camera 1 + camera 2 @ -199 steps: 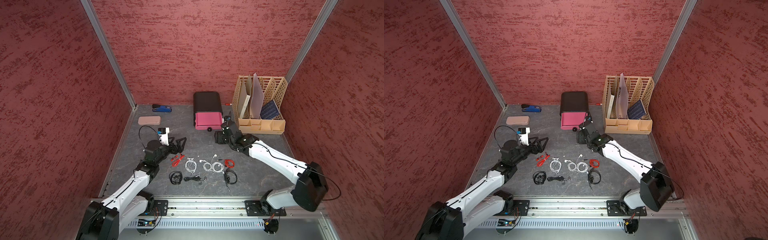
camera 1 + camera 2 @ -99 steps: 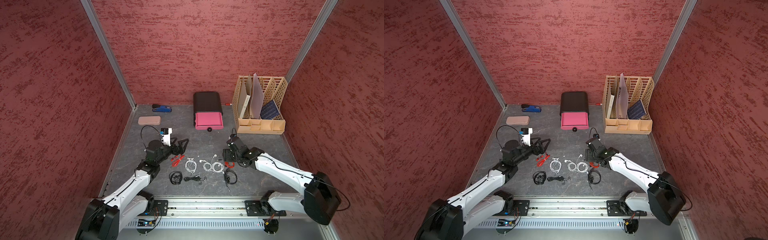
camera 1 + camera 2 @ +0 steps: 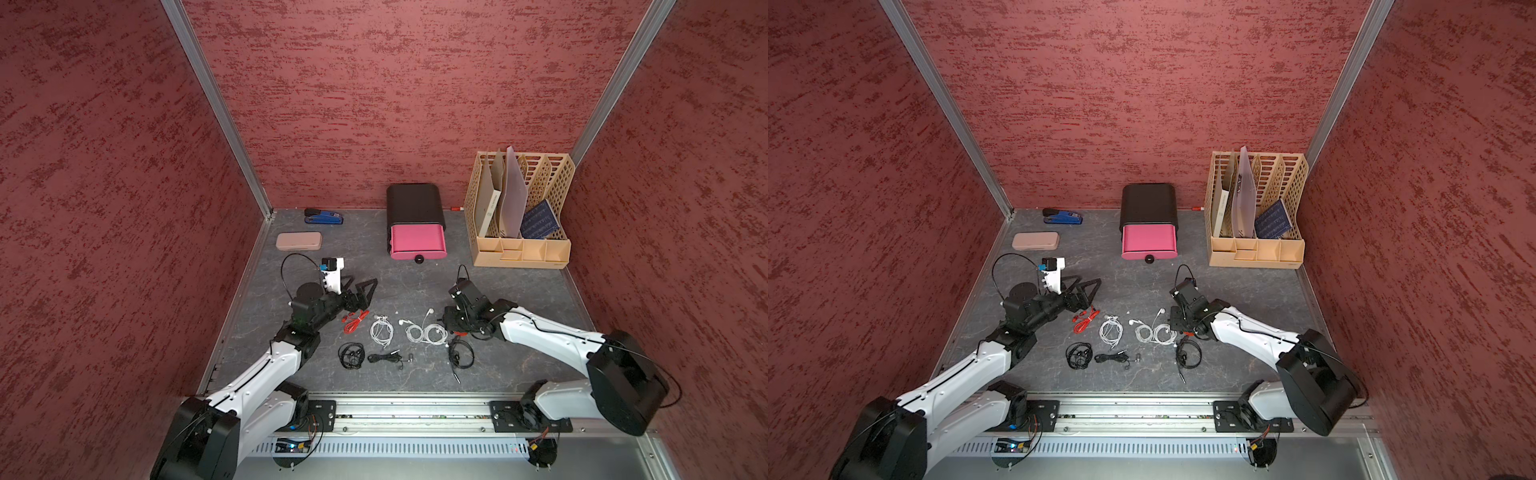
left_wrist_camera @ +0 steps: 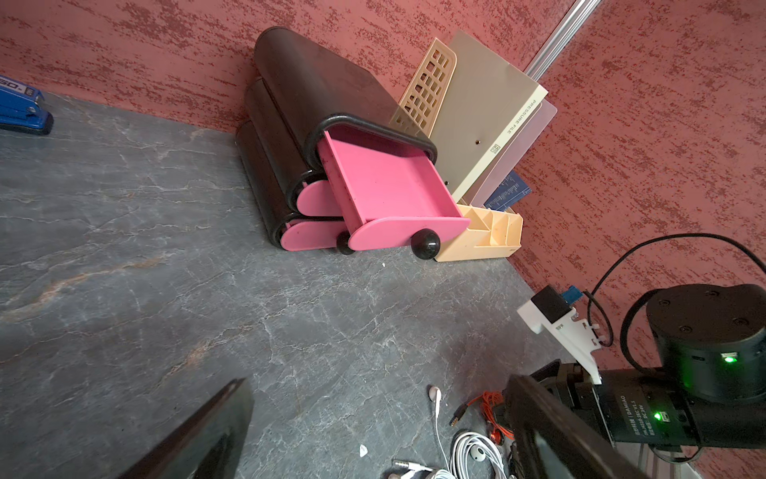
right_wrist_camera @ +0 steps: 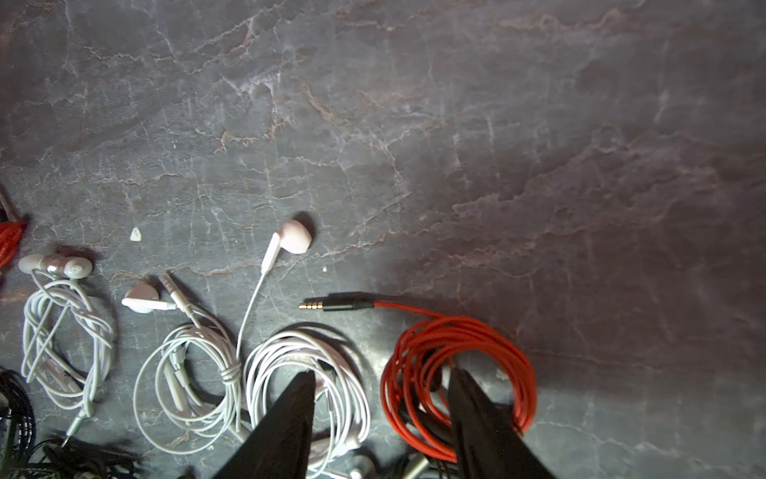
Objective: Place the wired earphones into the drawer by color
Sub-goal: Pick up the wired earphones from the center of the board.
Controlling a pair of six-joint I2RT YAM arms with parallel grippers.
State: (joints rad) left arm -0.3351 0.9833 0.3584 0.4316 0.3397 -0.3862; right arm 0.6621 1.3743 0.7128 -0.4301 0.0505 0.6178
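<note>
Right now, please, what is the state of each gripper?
Left gripper: open, holding nothing.
Right gripper: open, jaws straddling one side of the red earphones, not gripping yet.

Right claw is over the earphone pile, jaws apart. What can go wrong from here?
1. The right claw has one finger over the white earphones and the other on the red earphones. Closing here may pinch both colours together.
2. The red plug lies loose outside its coil. On a lift it may trail and snag neighbouring cables.
</note>
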